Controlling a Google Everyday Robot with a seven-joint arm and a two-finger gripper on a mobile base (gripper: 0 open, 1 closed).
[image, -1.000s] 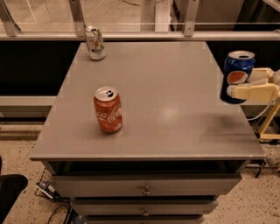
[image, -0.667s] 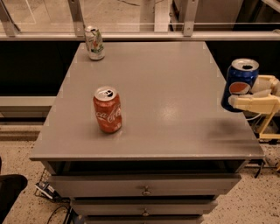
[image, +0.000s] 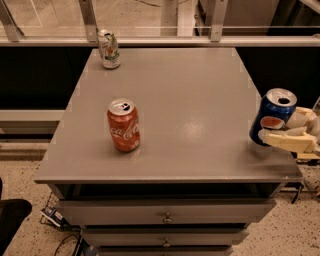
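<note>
Standing upright on the grey surface (image: 195, 85), left of its middle and toward the front, is a red cola can (image: 123, 125) with its top opened. A second can, pale with green markings (image: 108, 48), stands at the far left corner, close to the metal rail (image: 160, 41) that runs along the back edge. Both are well apart from each other and from the right side, and nothing lies between them and the right edge. Below the surface are drawers (image: 165, 210) with small knobs, and on the speckled floor (image: 20, 185) at lower left lie some cables (image: 55, 220) beside a dark shape.

At the right edge of the surface, toward the front corner, is a blue cola can (image: 272, 107), roughly upright with its opened top showing. The gripper (image: 280, 129) reaches in from the right side of the camera view, off the edge of the surface. Its cream-coloured jaws are pinching the blue cola can: one finger (image: 287, 141) lies across the lower front of the can, and the other sits behind it on the right. Whether the can's base rests on the surface or hangs just above it cannot be told.
</note>
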